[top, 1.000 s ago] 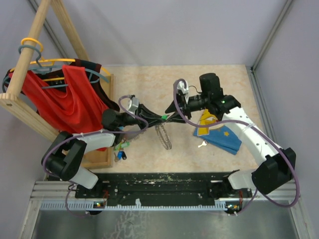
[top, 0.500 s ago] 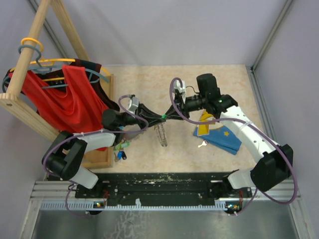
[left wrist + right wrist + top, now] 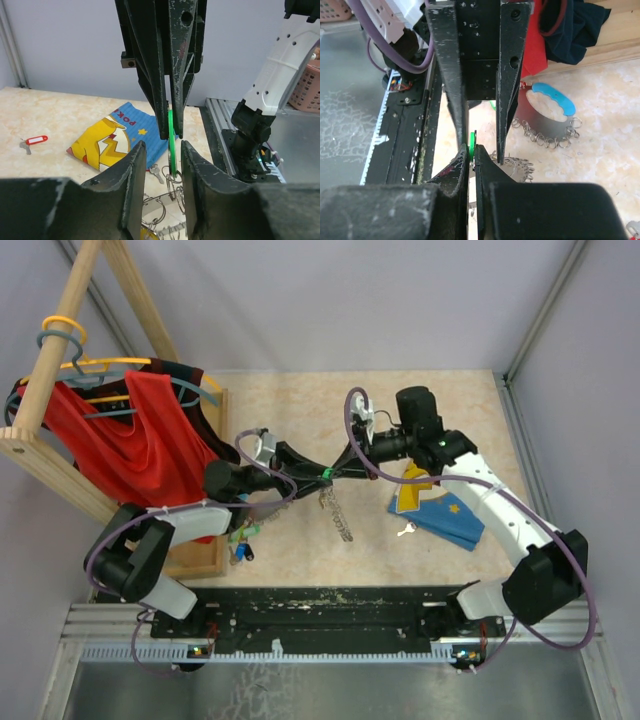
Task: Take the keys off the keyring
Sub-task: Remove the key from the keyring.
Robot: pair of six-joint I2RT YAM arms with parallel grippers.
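Keyring (image 3: 336,513), grey metal fringed with small silver loops, is hanging in the air between the two grippers, over the middle of the table (image 3: 420,400), whose top is showing a pale, speckled stone pattern. Wooden rack (image 3: 42,375) is standing at the far left and carrying a red garment (image 3: 120,440) on plastic hangers. Flat cloth (image 3: 112,142), blue and yellow with small star shapes, is lying on the table's right part and showing the letters "POK"; the rest of the word is not reading clearly. Right gripper (image 3: 471,150) is clenching its black, scuffed fingers on the thin green plastic tag of the green-tagged key (image 3: 171,135), and the silver loops are dangling just below it. Left gripper (image 3: 161,147) is standing released, its fingers apart with that tag between them. Red-tagged key (image 3: 35,140) is lying alone on the table, well apart from the cloth. Bare silver key (image 3: 155,173) is lying just beside the cloth's edge.
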